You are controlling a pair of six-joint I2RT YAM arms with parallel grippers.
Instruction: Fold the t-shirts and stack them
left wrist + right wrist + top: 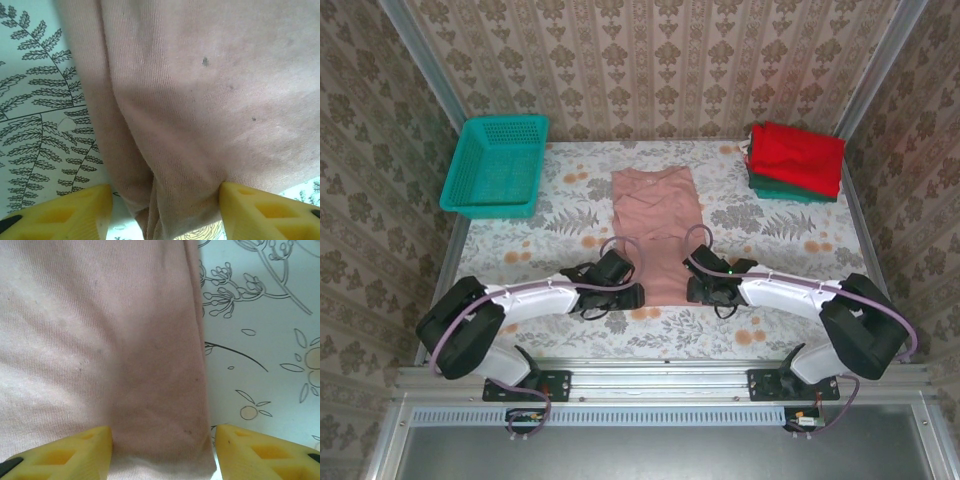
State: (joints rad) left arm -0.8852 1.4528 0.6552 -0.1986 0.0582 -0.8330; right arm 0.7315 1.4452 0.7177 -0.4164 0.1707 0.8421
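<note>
A dusty-pink t-shirt lies as a long narrow strip in the middle of the table, its far end toward the back wall. My left gripper is at its near left corner. In the left wrist view the yellow fingers stand apart around a bunched fold of the pink cloth; the gripper is open. My right gripper is at the near right corner, and it is open astride the pink cloth's edge. A folded red t-shirt lies on a dark green one at the back right.
A teal mesh basket stands at the back left. The floral tablecloth is bare on both sides of the pink shirt. Patterned walls close in the table on three sides.
</note>
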